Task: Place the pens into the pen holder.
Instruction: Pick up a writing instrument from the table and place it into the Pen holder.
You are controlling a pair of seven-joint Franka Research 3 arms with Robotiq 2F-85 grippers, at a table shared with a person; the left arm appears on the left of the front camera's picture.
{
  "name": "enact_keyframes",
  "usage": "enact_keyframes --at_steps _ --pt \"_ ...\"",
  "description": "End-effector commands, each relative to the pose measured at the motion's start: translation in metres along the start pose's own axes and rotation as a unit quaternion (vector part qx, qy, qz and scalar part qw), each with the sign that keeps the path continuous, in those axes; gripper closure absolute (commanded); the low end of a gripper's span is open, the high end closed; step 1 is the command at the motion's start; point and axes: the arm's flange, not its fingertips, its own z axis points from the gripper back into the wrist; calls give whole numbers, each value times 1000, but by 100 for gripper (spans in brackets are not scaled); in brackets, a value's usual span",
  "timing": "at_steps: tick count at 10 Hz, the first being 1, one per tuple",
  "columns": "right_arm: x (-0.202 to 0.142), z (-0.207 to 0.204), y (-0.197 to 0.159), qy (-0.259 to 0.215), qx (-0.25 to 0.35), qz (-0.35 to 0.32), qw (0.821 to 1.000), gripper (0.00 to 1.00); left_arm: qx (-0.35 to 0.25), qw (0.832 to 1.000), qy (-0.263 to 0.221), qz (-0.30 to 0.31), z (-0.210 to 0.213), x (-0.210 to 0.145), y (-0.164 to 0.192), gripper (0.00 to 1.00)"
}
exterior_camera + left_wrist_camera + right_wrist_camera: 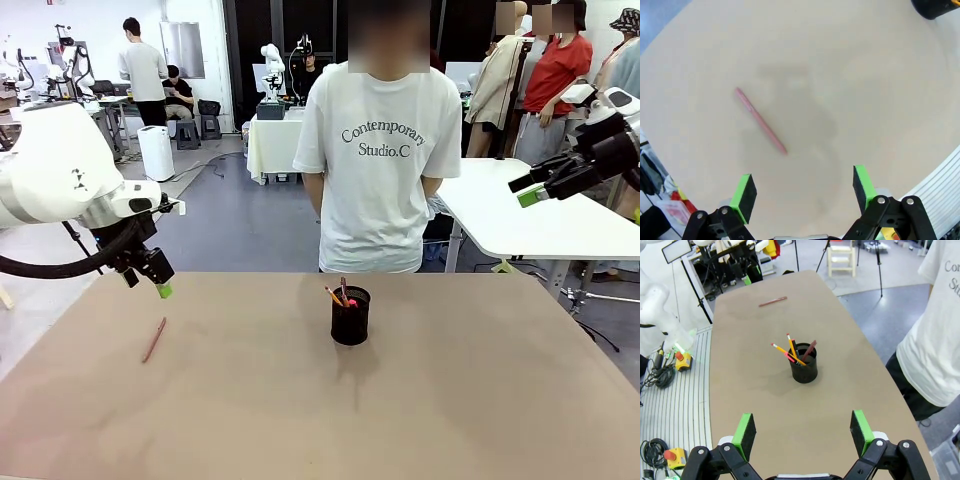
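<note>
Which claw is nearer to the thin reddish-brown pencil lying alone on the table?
Left. The left claw hovers open well above the table, near the reddish-brown pencil; the right claw is raised far away, beyond the black wire-mesh pen holder.

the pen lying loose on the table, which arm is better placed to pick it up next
Left. Its open jaws hang near the loose pen, looking straight down at it. The right arm is raised off to the right, past the pen holder.

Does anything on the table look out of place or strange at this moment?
Yes. One reddish pen lies flat on the left part of the table, well apart from the pen holder, where the other pens stand. Nothing looks spilled or damaged.
</note>
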Motion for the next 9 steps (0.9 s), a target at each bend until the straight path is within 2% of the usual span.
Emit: enact_keyframes --at_steps 1,2,6,9 --pt "4 2 1 5 -1 2 1000 0 38 999 25 21 -13 5 9 0" --pt "4 2 1 5 -1 2 1000 0 63 997 26 46 -23 11 15 0" --pt "4 2 1 5 -1 2 1000 0 68 993 13 93 -62 25 43 0" --pt "4 2 1 5 -1 2 1000 0 90 982 13 165 -89 33 56 0"
